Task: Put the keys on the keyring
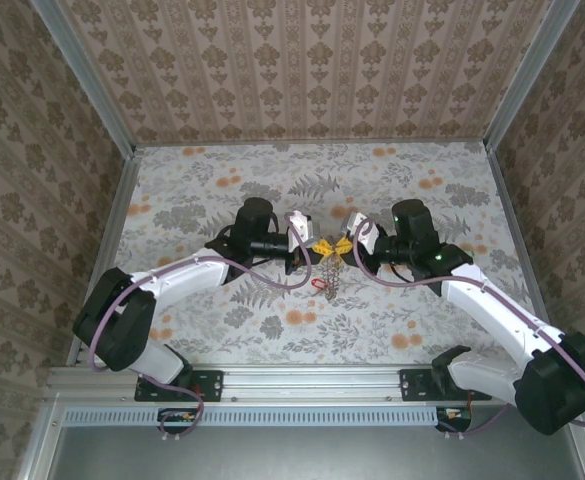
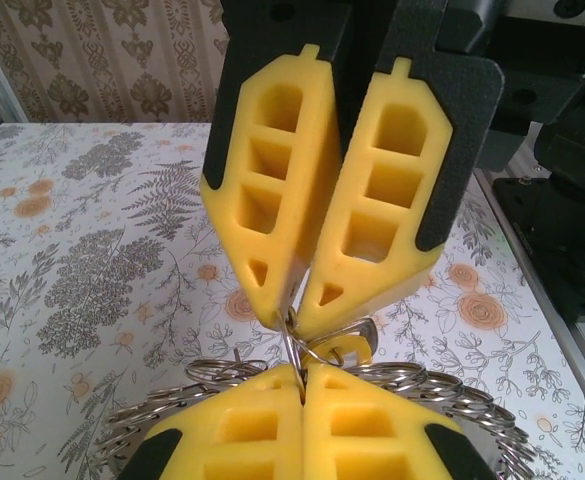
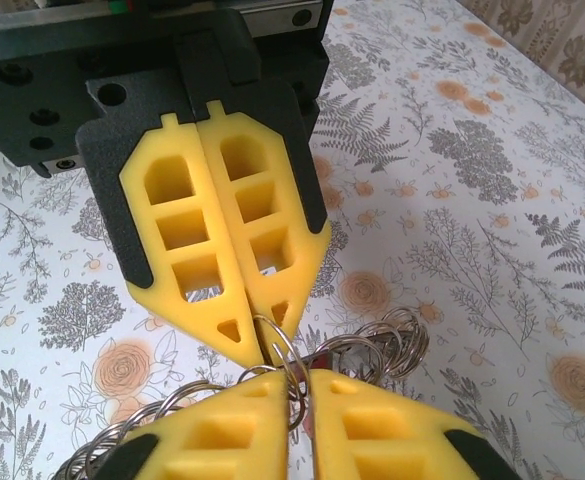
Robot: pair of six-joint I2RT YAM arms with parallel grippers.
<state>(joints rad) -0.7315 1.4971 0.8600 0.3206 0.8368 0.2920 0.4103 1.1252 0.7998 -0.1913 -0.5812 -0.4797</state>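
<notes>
left gripper (image 2: 302,375) and right gripper (image 3: 299,385), tip to tip above the table (image 1: 212,185), the left pinching a link of the keyring (image 1: 328,272), the right closing on one. expect a light, limp, slippery chain; grip single rings edge-on.

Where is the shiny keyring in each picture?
Top external: keyring hangs mid-picture, under the meeting tips.
Left wrist: keyring coils along the bottom.
Right wrist: keyring coils low, mostly right of centre.
Shared landmark: left gripper pinching it and right gripper closing on it, tip to tip.

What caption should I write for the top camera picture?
Left pincer holds and right pincer closes on a dangling silvery keyring between them.
</notes>
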